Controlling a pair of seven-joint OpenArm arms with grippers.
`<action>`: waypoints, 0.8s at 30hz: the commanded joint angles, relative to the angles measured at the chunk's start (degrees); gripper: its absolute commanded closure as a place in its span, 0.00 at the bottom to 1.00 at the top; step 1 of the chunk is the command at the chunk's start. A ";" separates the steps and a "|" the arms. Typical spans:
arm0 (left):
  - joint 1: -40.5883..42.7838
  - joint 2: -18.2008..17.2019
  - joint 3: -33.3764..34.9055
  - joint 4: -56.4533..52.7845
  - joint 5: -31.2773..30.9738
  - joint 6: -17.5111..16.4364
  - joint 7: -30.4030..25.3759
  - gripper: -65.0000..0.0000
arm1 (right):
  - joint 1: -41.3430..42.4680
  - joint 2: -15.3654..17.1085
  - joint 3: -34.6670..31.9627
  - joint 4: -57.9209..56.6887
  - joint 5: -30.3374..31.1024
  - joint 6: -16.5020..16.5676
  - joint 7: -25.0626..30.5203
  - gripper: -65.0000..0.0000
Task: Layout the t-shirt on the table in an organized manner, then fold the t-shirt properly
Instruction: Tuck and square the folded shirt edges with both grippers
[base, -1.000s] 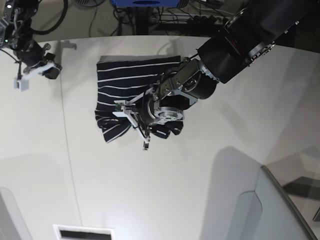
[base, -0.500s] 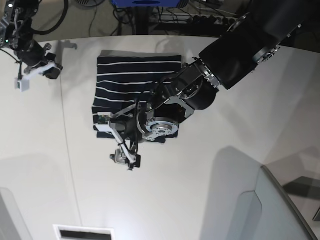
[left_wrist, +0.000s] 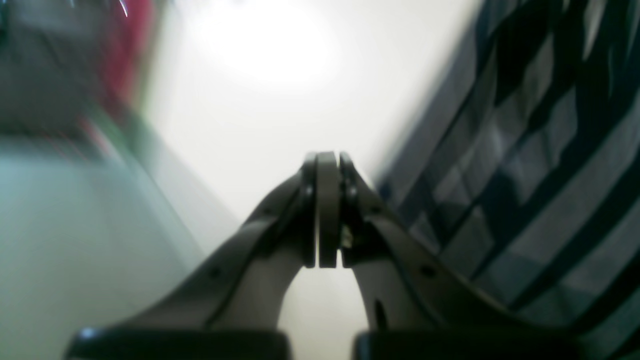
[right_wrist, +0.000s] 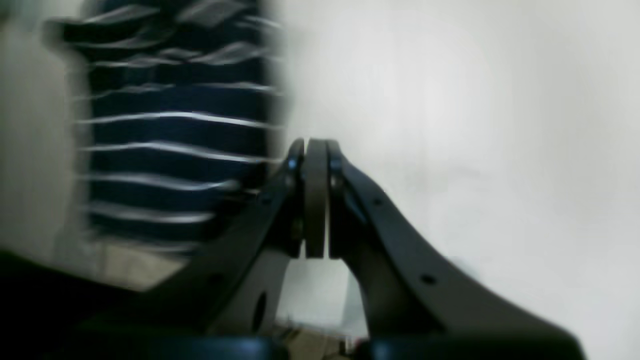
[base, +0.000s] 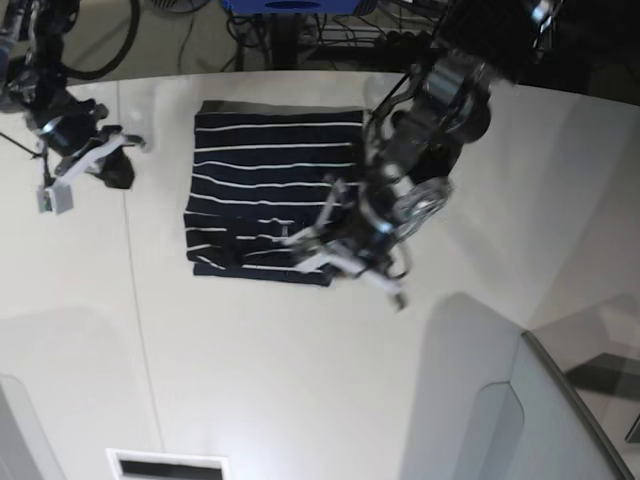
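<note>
- Base view is showing one shirt (base: 265, 195) lying as a folded rectangle toward the far edge of the surface (base: 300, 380).
- Left hand (base: 385, 285) is hovering clenched and empty by the shirt's near right corner.
- Right hand (base: 85, 165) is sitting clenched and empty, well apart on the other side.
- The fold is looking nearly finished; judging by the slightly rumpled near hem, pressing it flat without dragging layers would be finishing it well.
- Count: one shirt, two hands.
</note>
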 joint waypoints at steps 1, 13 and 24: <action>1.16 0.00 -2.92 1.08 -2.28 0.96 -1.24 1.00 | 0.39 0.67 -1.97 1.84 0.80 0.54 0.60 1.00; 15.49 -5.18 -22.00 -5.07 -39.02 1.40 -13.46 1.00 | 7.07 0.32 -20.35 -4.49 0.89 0.54 0.96 1.00; 19.18 -5.27 -22.79 -7.45 -39.11 1.40 -14.34 1.00 | 6.02 1.73 -20.88 -15.04 1.06 0.98 7.20 1.00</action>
